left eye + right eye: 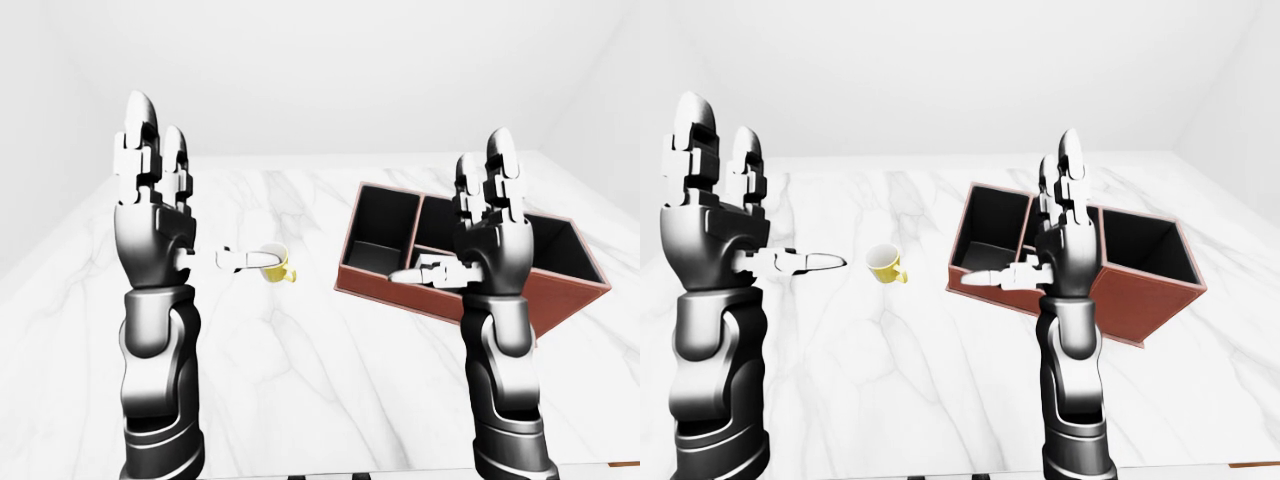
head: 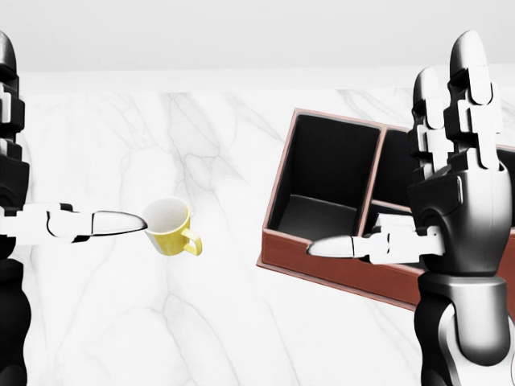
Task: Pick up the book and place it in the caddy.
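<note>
The caddy [image 2: 322,265] is a red-brown box with black compartments, lying at the right of the white marble table [image 2: 209,322]. My right hand [image 1: 460,225] is raised upright between the camera and the caddy. It is open, fingers pointing up, thumb pointing left across the caddy's near wall, and it holds nothing. It hides part of the caddy's middle compartments. My left hand [image 1: 185,215] is also raised and open, its thumb tip close to a yellow mug [image 2: 169,227]. A book shows partly in the caddy's middle front compartment.
The yellow mug [image 1: 272,263] stands alone near the table's middle, handle to the right. The left compartment of the caddy shows only a dark floor. White walls stand beyond the table's far edge [image 1: 940,160].
</note>
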`<state>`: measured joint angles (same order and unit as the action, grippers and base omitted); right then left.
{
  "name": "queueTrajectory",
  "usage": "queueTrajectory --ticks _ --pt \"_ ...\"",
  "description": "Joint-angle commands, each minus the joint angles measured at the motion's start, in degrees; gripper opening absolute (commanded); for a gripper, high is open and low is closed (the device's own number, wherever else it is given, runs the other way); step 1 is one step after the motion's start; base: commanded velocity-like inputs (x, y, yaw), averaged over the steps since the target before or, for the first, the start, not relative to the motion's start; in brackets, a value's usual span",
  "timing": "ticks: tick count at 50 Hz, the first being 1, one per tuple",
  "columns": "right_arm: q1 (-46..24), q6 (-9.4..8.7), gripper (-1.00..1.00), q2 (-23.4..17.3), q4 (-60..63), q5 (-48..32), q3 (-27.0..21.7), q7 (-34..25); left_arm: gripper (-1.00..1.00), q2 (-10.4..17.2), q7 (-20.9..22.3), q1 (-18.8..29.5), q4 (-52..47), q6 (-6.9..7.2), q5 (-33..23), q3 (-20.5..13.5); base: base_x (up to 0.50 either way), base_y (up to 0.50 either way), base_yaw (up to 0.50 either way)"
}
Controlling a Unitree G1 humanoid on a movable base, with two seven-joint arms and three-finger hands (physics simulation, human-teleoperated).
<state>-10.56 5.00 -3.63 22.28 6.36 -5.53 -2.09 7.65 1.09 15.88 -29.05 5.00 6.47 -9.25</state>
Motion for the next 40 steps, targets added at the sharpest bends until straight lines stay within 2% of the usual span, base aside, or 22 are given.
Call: queueTrajectory --ticks 1,19,22,23,24,26,27,29,32,36,40 --pt "0.7 0.0 1.0 0.4 0.8 -0.1 0.4 -0.1 1.0 -0.4 0.0 -0.3 -0.4 0.0 -0.2 0.4 0.0 0.0 0.0" --pt "0.5 -0.02 1.0 1.0 6.5 0.4 1.5 0.7 1.0 0.4 -0.4 3.0 -3.1 0.0 0.3 0.2 0.0 0.0 0.0" --pt "0.3 -2.45 1.0 1.1 9.6 0.6 1.8 1.0 1.0 0.7 -0.7 4.2 -4.1 0.0 0.7 0.2 0.0 0.0 0.0" --pt "0.3 -2.49 1.0 1.1 9.6 0.6 1.9 1.0 1.0 0.7 -0.7 4.2 -4.1 0.0 0.7 0.2 0.0 0.0 0.0" --pt "0.2 -3.81 1.0 1.1 11.1 0.7 2.1 1.2 1.0 0.9 -0.8 4.9 -4.9 0.0 0.8 0.3 0.0 0.0 0.0" --pt "-0.3 -5.24 1.0 1.2 12.2 0.5 2.3 1.5 1.0 1.0 -0.9 5.6 -5.5 0.0 1.0 0.3 0.0 0.0 0.0" --pt "-0.3 -5.28 1.0 1.2 12.3 0.5 2.3 1.5 1.0 1.0 -1.0 5.6 -5.5 0.0 1.0 0.3 0.0 0.0 0.0" --pt "-1.4 -7.82 1.0 1.2 14.0 0.0 2.8 2.0 1.0 1.4 -1.0 6.8 -5.8 0.0 1.3 0.2 0.0 0.0 0.0" --pt "-4.9 -10.0 1.0 0.4 13.8 -2.3 3.1 2.3 1.0 2.2 -0.9 8.9 -4.8 0.0 1.5 0.0 0.0 0.0 0.0" --pt "-10.7 -10.0 1.0 0.0 13.6 -3.4 3.0 3.0 1.0 3.2 -1.1 11.9 -4.1 0.0 1.9 -0.5 0.0 0.0 0.0" --pt "-12.1 -10.0 1.0 0.1 14.4 -4.1 3.2 3.0 1.0 3.6 -1.4 12.7 -4.4 0.0 2.2 -0.4 0.0 0.0 0.0"
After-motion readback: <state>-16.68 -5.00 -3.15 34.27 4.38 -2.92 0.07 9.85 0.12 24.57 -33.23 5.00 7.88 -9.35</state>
